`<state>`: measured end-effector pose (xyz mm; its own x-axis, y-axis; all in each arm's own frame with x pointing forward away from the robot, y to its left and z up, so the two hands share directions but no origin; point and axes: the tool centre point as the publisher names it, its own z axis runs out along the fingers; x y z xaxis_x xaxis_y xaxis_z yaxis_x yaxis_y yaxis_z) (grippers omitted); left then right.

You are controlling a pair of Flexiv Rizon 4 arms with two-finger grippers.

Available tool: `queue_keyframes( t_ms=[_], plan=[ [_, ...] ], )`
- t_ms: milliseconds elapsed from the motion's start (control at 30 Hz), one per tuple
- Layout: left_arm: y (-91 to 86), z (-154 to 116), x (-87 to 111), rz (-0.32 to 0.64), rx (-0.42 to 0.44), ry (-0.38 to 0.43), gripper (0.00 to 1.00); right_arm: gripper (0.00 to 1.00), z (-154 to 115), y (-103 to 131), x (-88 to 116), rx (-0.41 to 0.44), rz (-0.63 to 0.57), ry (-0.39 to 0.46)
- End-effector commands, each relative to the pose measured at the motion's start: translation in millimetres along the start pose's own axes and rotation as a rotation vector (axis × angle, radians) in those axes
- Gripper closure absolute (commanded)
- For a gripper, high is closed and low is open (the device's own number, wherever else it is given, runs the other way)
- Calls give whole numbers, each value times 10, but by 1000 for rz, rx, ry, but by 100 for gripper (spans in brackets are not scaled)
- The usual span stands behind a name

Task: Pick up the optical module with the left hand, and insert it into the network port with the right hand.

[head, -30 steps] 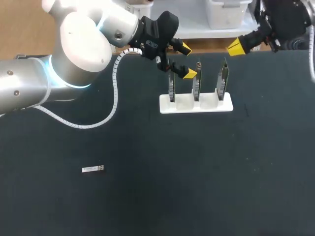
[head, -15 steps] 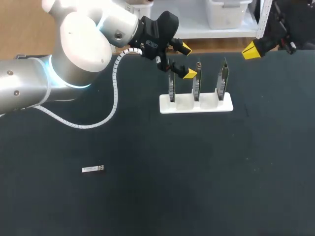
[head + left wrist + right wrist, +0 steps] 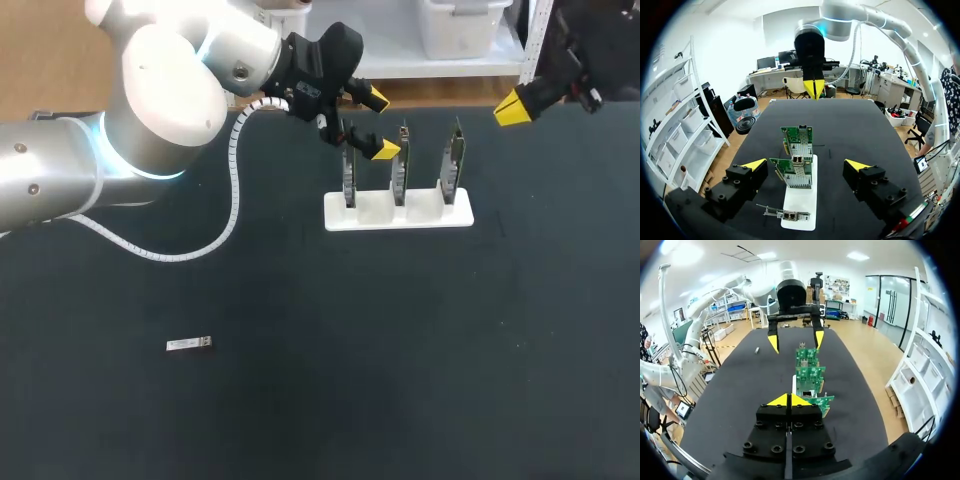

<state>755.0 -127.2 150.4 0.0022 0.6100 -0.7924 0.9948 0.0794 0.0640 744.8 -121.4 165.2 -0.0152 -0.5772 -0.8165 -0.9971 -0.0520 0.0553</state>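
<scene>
The small silver optical module [image 3: 189, 344] is lying untouched on the black table [image 3: 400, 380], so picking is not begun. Farther, the left gripper [image 3: 381, 125] is hovering wide open and empty over the white rack of green network cards [image 3: 398, 212], and I think it is needing to come over to the module. The right gripper [image 3: 515, 107] is hanging closed, empty.

black table [image 3: 300, 420] | white card rack [image 3: 397, 212] | small optical module [image 3: 189, 344]

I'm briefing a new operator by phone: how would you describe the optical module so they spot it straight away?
Start at the black table and find the white stand holding three upright green cards near its far side. The module lies well apart from that, nearer the robot and toward its left. It is the only small, flat, silvery bar lying on the table, touching nothing.
</scene>
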Motion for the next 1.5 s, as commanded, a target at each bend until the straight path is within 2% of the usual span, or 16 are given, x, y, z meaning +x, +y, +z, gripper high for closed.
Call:
queue_keyframes(
  t_ms=[33, 1100, 1167, 1200, 1233, 1500],
  plan=[
    [16, 5, -9, -1, 3, 5, 0, 100, 17, -116, 11, -13, 8, -5],
    [16, 5, -9, -1, 3, 5, 0, 100, -14, -231, -22, 58, 15, -46],
    [16, 5, -9, -1, 3, 5, 0, 100, -18, -237, -21, 82, 25, -39],
    [16, 5, -9, -1, 3, 5, 0, 53, -18, -237, -21, 82, 25, -39],
    [16, 5, -9, -1, 3, 5, 0, 0, -18, -237, -21, 82, 25, -39],
    [16, 5, -9, -1, 3, 5, 0, 0, -18, -237, -21, 82, 25, -39]
  ],
)
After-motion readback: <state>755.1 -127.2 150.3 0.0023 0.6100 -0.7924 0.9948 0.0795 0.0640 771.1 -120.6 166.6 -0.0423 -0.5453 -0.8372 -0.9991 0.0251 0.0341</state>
